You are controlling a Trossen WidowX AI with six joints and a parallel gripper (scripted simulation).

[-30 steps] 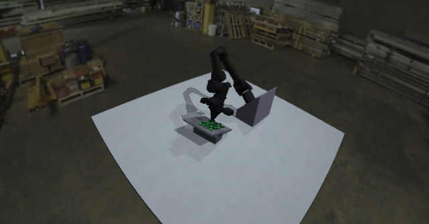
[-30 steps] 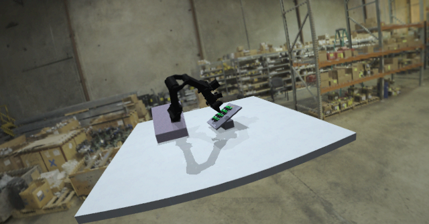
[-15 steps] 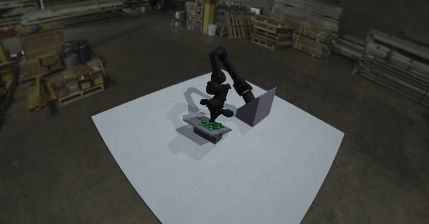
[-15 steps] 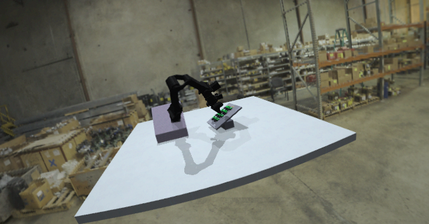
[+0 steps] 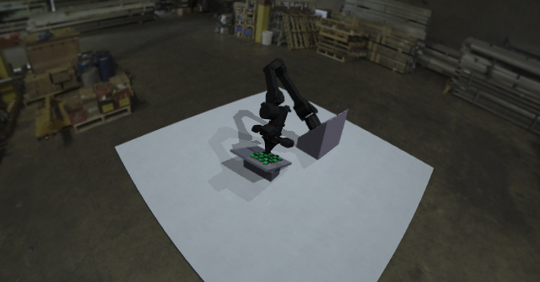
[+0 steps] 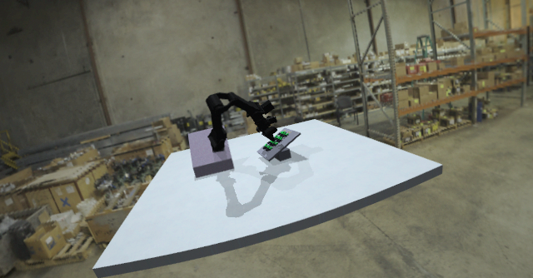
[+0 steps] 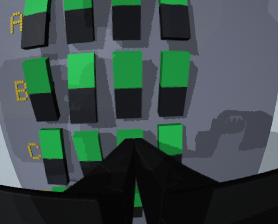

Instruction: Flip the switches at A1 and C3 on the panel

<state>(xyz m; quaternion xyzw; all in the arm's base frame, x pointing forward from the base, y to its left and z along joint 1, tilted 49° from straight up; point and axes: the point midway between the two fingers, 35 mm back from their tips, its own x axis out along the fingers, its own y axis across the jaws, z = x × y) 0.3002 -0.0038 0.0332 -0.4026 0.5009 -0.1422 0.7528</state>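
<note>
The tilted grey panel (image 5: pixel 240 151) (image 6: pixel 296 133) (image 7: pixel 235 65) bears rows of green-and-black rocker switches. In the wrist view, switch A1 (image 7: pixel 35 24) is at the top left, cut off by the frame's top edge, black half toward the arm. Switch C3 (image 7: pixel 130 134) shows only its green far part; the fingertips hide its near half. My gripper (image 5: pixel 267 152) (image 6: pixel 273 139) (image 7: pixel 133 146) is shut and empty, its tips at C3's near half. Whether they touch it cannot be told. Most of row D is hidden behind the fingers.
Switches C2 (image 7: pixel 87 145) and C4 (image 7: pixel 170 139) stand close on either side of the fingers, and B3 (image 7: pixel 127 70) is just beyond. The panel rests on a dark block (image 5: pixel 258 170) (image 6: pixel 285 155). The arm's base stands on a purple-grey box (image 5: pixel 333 136) (image 6: pixel 212 169).
</note>
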